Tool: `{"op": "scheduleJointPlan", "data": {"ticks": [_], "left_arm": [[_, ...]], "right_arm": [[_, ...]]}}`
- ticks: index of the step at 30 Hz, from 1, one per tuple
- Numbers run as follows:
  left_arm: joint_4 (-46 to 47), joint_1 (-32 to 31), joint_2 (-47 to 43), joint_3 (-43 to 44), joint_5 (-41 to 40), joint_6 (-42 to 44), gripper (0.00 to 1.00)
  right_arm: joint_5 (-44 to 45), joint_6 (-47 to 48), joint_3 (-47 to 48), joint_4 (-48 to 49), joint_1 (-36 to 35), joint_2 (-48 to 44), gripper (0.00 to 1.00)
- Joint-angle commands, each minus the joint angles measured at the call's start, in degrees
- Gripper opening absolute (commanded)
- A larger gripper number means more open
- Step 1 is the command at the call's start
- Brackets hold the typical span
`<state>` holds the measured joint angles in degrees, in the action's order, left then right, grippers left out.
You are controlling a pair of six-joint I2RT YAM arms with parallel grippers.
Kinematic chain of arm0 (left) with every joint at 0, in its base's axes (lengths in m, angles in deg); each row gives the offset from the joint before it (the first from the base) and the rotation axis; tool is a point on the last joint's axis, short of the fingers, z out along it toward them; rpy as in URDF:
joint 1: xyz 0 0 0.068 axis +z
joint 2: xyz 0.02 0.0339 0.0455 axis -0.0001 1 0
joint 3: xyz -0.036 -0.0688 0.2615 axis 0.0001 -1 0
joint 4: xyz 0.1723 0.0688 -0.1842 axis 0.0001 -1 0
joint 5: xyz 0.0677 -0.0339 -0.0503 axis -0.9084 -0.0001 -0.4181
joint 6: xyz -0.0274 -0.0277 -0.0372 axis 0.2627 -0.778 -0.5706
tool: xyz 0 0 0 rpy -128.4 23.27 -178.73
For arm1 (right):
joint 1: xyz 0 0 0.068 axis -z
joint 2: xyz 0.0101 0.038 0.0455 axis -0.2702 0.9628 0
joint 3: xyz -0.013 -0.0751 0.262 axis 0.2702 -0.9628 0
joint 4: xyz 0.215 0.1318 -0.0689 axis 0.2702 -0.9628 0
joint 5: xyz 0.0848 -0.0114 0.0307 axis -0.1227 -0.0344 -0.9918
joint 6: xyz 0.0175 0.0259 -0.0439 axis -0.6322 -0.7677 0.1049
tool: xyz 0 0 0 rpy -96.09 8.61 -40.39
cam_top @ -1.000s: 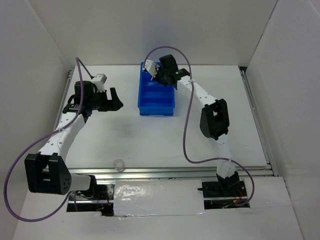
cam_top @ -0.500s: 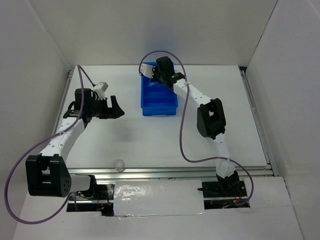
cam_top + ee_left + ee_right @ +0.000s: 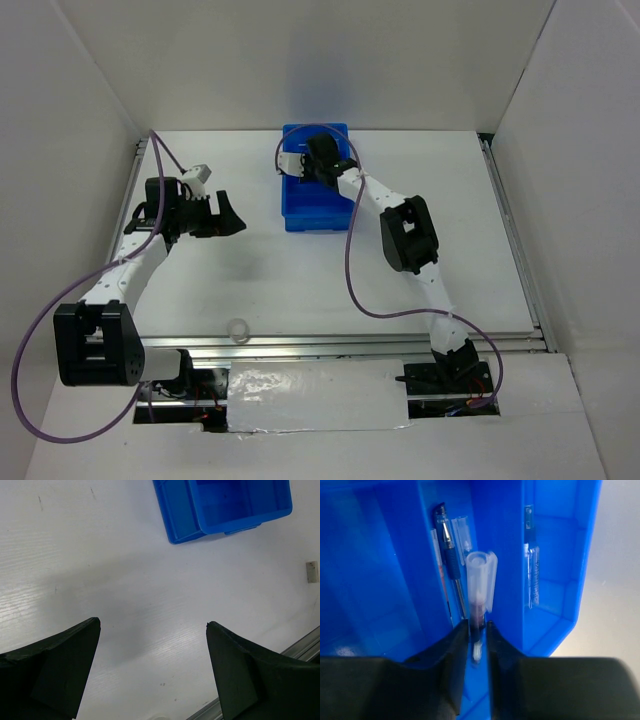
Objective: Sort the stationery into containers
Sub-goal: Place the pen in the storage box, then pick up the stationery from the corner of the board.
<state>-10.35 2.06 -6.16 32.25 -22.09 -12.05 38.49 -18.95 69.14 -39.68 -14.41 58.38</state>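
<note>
We see the right pincer point(image 3: 477, 640) almost shut, letting go of a red pen with a clear cap point(image 3: 480, 587) low over the bright blue rectangular plastic tray point(image 3: 565, 595). A thin dark-blue pen point(image 3: 449, 562) lies in the tray just beside the red one. The left pincer point(image 3: 152, 625) gapes wide and empty above the white table point(image 3: 100, 555).
</note>
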Motion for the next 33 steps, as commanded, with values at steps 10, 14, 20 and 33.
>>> {"op": "scheduleJointPlan", "data": {"ticks": [10, 14, 20, 33], "left_arm": [[1.87, 0.22, 0.55, 0.05, 3.61, -1.31, 0.99], [0.64, 0.31, -0.33, 1.1, 4.05, 1.48, 0.99], [-7.26, -1.18, -3.23, 0.23, 4.84, 22.24, 0.91], [-37.09, -12.15, -9.2, -10.12, 0.82, 68.65, 0.64]], "right_arm": [[-0.52, 0.76, 1.8, 3.06, -1.11, -1.77, 0.39], [-0.25, -1.69, -1.35, 5.16, -1.29, -7.55, 0.36], [-1.74, -15.31, -7.58, 1.06, 0.46, -22.84, 0.35], [-14.92, -48.71, -43.68, -22.51, 17.76, -58.78, 0.37]]}}
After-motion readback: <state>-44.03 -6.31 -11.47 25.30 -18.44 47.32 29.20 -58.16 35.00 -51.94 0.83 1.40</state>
